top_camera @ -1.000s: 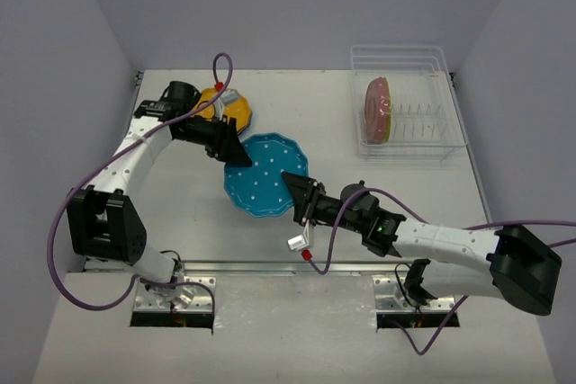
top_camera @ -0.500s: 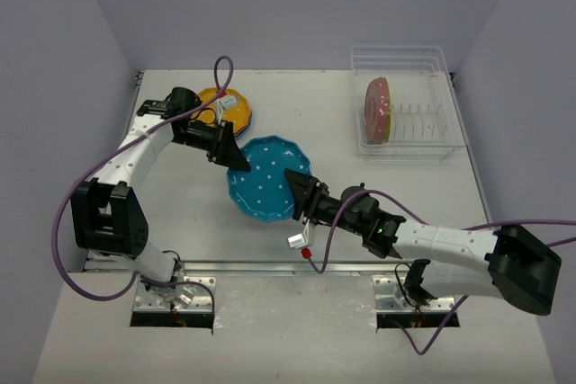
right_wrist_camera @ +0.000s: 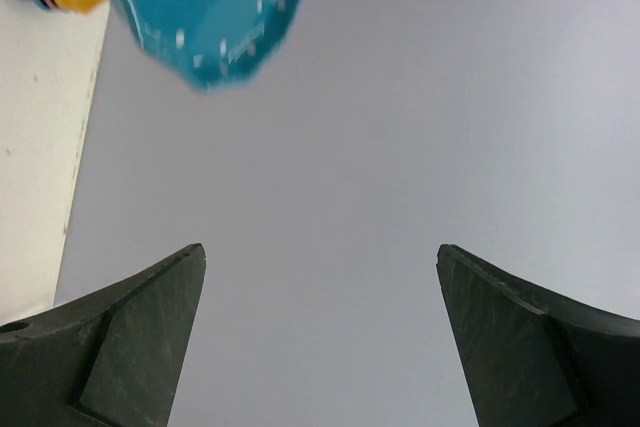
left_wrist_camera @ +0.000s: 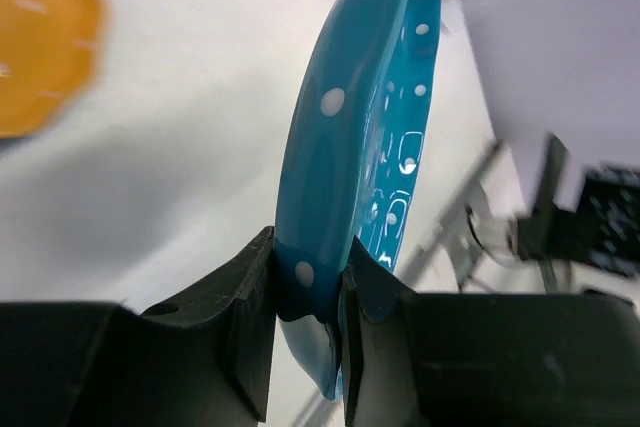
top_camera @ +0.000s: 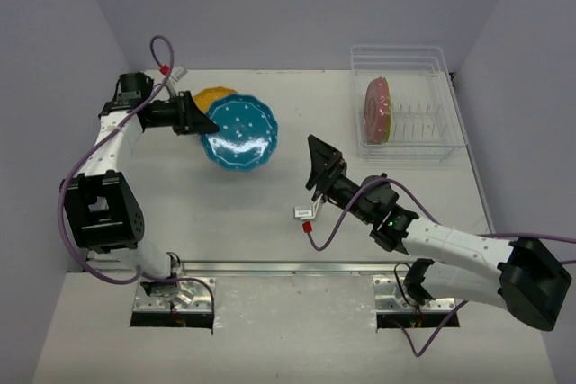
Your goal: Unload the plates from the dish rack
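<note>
Blue white-dotted plate (top_camera: 241,132), lifted clear of the table (top_camera: 180,213) and tilted toward its edge, rim pinched tight between the fingers (left_wrist_camera: 245,312) of the left gripper (top_camera: 203,120). Just beside that gripper, on its far side, an orange-yellow plate (top_camera: 210,96) lying flat on the table. Well off to the gripper's right, the clear dish rack (top_camera: 409,146), holding a pink plate (top_camera: 377,103) upright with a yellow-green plate (top_camera: 386,129) against it. Between the held plate and the rack, nearer the arm bases, the right gripper (top_camera: 319,161): fingers spread wide, grips nothing.
</note>
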